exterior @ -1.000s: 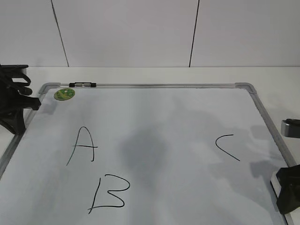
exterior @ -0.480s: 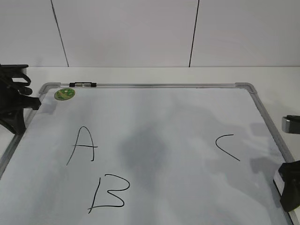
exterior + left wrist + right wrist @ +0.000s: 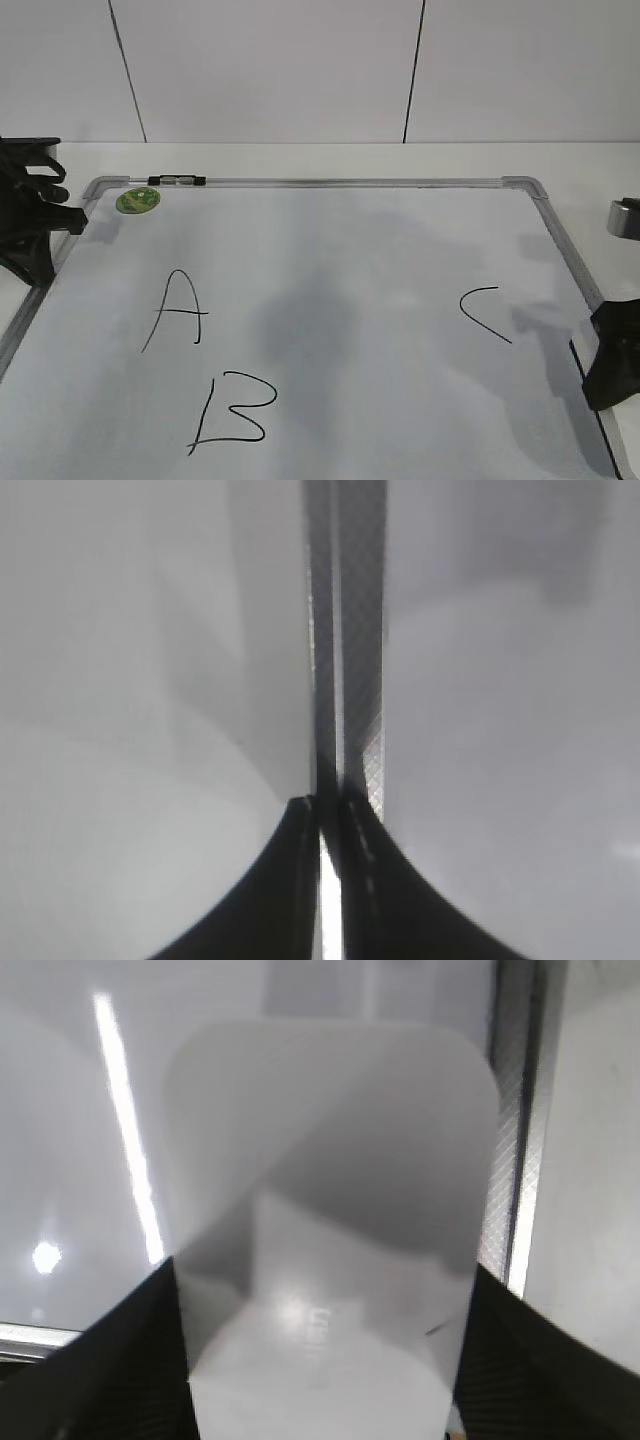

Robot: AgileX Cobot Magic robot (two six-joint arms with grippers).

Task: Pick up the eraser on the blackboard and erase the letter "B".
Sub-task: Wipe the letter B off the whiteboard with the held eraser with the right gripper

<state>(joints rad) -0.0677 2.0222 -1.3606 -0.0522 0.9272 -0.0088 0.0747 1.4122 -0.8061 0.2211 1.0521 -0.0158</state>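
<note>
The blackboard (image 3: 400, 250) is in fact a glossy white dry-erase panel, lying flat and bordered by a thin silver metal frame with grey moulded pieces at its corners. Near its front-left part sits the letter "B" (image 3: 232, 412), drawn in thin black marker as a separate upright stroke with a foot and two rounded bumps (it reads almost like "13"). Above it is a slanted letter "A" (image 3: 176, 310), and toward the right edge an open curved letter "C" (image 3: 484, 313). A small round green magnet (image 3: 137, 201) lies in the far-left corner, just beside a short dark clip (image 3: 177, 181) on the far frame rail. The left gripper (image 3: 325, 830), matt black, rests at the board's left edge; its wrist view shows the two dark fingers pressed nearly together over the ribbed silver rail, with nothing between them. The right gripper (image 3: 612, 352) stands at the board's right edge near the front corner. In its wrist view the eraser (image 3: 325, 1230), a smooth white plastic block with rounded corners and faint grey print on top, is held between the black textured fingers (image 3: 90, 1370), beside the right frame rail.
</note>
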